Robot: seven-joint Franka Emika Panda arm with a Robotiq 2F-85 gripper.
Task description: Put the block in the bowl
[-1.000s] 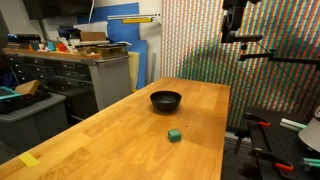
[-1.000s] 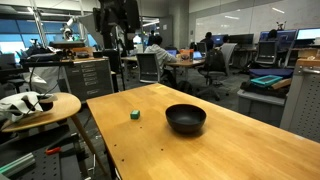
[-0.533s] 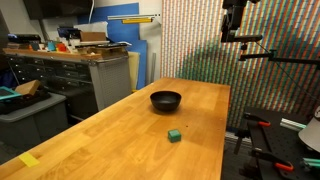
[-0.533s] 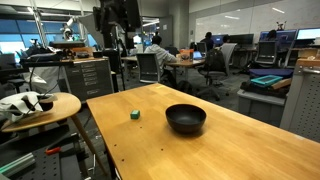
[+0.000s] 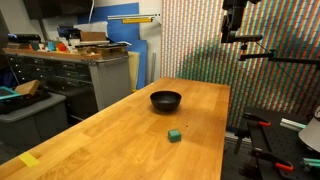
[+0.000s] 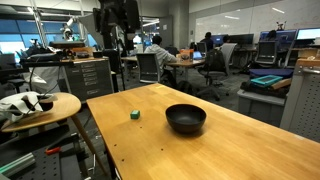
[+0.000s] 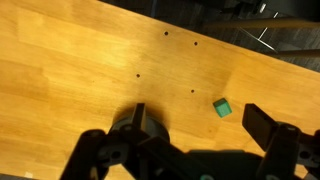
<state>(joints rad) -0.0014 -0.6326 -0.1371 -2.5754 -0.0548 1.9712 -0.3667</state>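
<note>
Arm (image 5: 235, 20) high (jaws wide apart)

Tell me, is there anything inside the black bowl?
Nothing shows inside the bowl in both exterior views. Its near wall hides part of the dark bottom, so that bit is unknown. The green block sits outside, on the wooden table.

The bowl (image 5: 166, 100) stands low on the table (image 5: 110, 135), with bare wood on every side of it and its mouth open upward. The block (image 5: 174, 134) lies well apart from the bowl, with open wood between them. In the wrist view the block (image 7: 222, 107) has free wood all round.
</note>
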